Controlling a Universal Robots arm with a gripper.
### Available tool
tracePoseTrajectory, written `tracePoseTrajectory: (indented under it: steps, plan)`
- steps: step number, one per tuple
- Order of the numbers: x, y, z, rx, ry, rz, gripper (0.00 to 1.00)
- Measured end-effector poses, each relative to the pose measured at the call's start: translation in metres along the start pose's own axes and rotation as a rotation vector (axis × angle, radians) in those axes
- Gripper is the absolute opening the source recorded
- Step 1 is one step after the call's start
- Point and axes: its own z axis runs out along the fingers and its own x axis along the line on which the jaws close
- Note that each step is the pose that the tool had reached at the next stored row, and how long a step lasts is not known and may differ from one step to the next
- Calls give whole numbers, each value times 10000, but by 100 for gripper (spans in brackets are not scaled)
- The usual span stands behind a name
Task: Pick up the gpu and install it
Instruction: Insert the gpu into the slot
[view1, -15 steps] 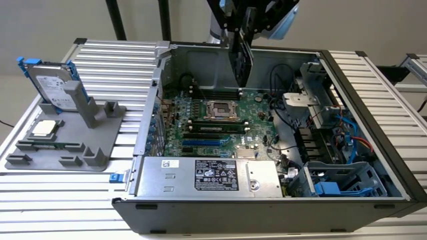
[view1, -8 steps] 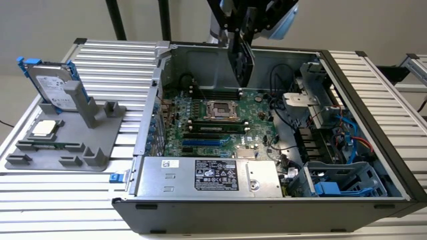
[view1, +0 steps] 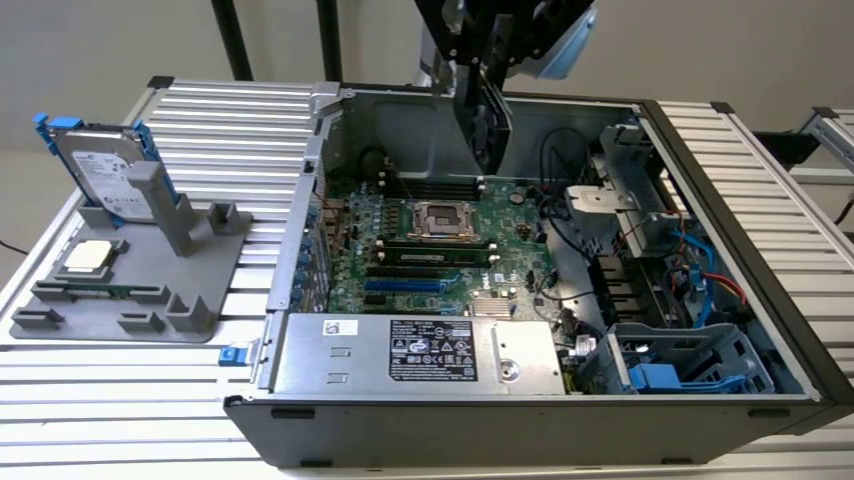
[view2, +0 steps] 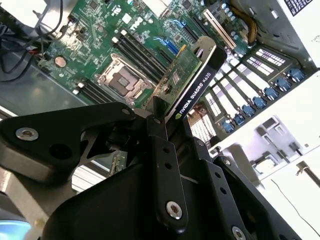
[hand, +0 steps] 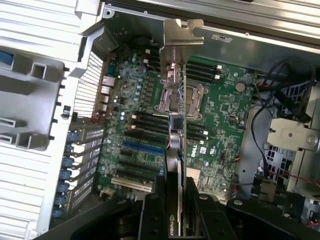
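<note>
I have the end effector (view1: 478, 68) clamped on the gpu (view1: 489, 130), with its 2 fingers (hand: 151, 217) pressed against opposite faces of the card. In the exterior view the card hangs upright and edge-on inside the open computer case (view1: 507, 430), above the back part of the motherboard (view1: 447, 255) and not touching it. In the first wrist view the gpu (hand: 175, 65) points away from the end effector (hand: 179, 200), its silver bracket at the far end, lined up over the processor socket (hand: 176, 97). In the second wrist view I see the gpu's (view2: 192, 75) green board and black cooler edge. At the exterior view's left, a hard drive (view1: 104, 170) stands upright in a gray stand (view1: 147, 300) on the table (view1: 120, 400), with a small silver chip (view1: 90, 257) lying flat beside it.
</note>
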Motion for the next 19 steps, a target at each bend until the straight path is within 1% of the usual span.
tracePoseTrajectory:
  steps: [19]
  plan:
    - [0,0,0,24,47,-1110,0]
